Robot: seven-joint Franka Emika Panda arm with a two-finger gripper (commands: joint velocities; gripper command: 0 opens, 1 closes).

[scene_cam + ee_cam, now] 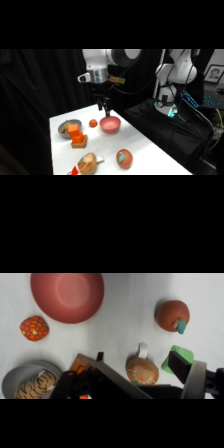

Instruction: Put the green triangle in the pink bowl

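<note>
The pink bowl (110,124) stands near the table's far edge, and in the wrist view the pink bowl (67,295) shows empty at the upper left. My gripper (103,106) hangs above the table just behind and left of the bowl. In the wrist view the gripper (136,362) is open, its fingers wide apart with nothing held between them. The green triangle (183,355) lies on the table at the lower right, partly hidden behind one black finger (176,364). I cannot make it out in the side view.
A reddish-brown round thing with a teal patch (124,158) (172,315) lies at the front. A brown round thing (87,162) (141,369) sits near the green block. A grey bowl (65,126) (15,374), orange blocks (78,138) and a small orange ball (93,123) (34,328) are at the left.
</note>
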